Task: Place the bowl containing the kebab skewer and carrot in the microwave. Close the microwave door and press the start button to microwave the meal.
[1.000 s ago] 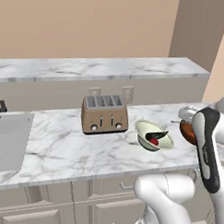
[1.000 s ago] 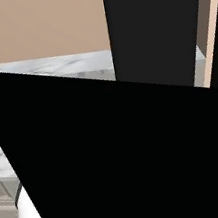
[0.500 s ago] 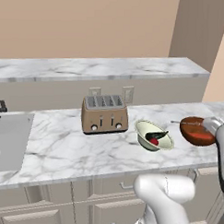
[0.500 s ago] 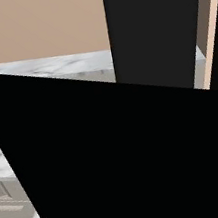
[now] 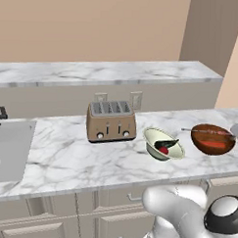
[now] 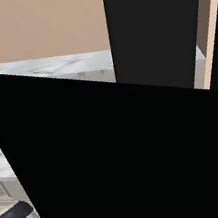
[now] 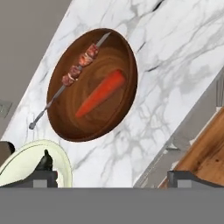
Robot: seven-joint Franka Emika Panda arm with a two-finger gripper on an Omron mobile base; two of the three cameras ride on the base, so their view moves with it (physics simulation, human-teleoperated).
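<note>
Pincer (image 7: 111, 179) high above the bowl (image 7: 92, 85) — looking down, apparently spread wide, gripping nothing, carrot (image 7: 100, 93) inside.

White-grey marble counter (image 5: 80, 158) runs across the middle of the left base view, cabinets below its front edge. A sink (image 5: 7, 148) is set into it at the left edge of the frame. Directly on the counter, left to right: brown four-slot toaster (image 5: 111, 121) at centre, pale cream-green bowl (image 5: 162, 144) right of centre and tilted toward the camera, reddish-brown bowl (image 5: 212, 139) near the right edge. The two bowls sit near each other but apart. In the hand view the reddish-brown bowl (image 7: 93, 84) sits upper left of centre on the marble (image 7: 175, 61), the pale bowl's rim (image 7: 33, 164) at lower left, counter edge running along the lower right.
</note>
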